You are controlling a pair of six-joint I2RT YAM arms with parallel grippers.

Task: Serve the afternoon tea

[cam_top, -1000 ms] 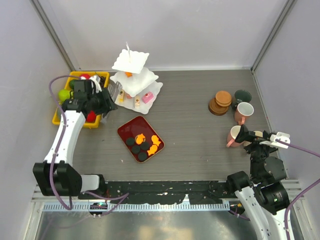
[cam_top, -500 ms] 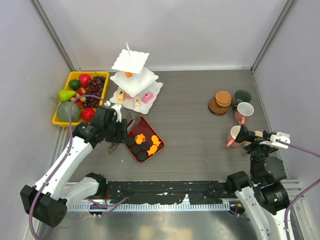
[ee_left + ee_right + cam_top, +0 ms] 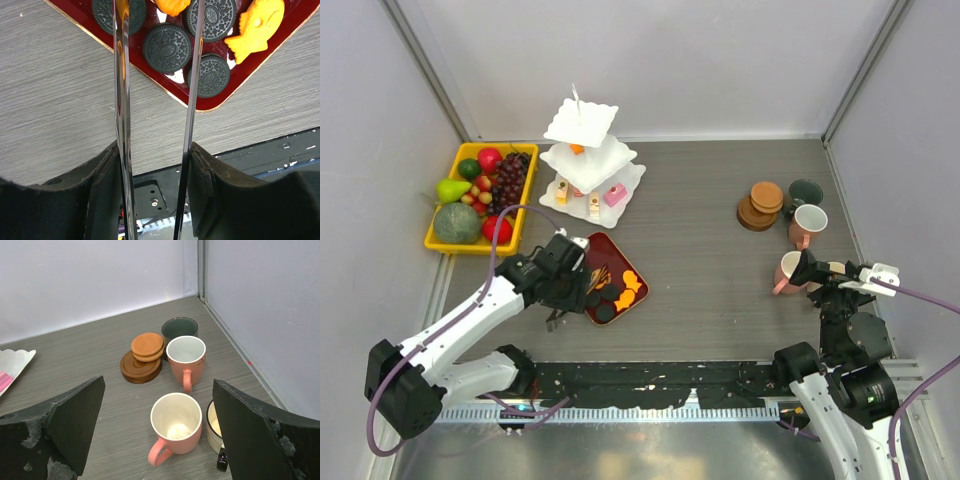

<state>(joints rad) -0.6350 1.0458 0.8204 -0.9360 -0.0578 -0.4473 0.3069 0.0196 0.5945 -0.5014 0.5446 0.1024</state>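
left fingers (image 3: 102,192) clenched on thin metal tongs (image 3: 120,100) over dark red tray (image 3: 237,70), black round and orange pastries (image 3: 167,47) waiting on it. white three-tier scalloped stand (image 3: 585,150) partly filled. right fingers (image 3: 75,425) released; mugs (image 3: 185,357), round brown coasters (image 3: 145,357) unserved.

Your colours | tray (image 3: 237,65): glossy dark red | cookies (image 3: 167,47) on it: black, embossed rings | fish pastries (image 3: 255,22) on it: bright orange | tongs (image 3: 121,100) over it: mirror silver | table (image 3: 50,100): grey wood grain | stand (image 3: 592,160) beyond tray: white, scalloped | coasters (image 3: 147,345): warm brown | pink mugs (image 3: 176,427): two, salmon, white inside | green mug (image 3: 179,327): dark
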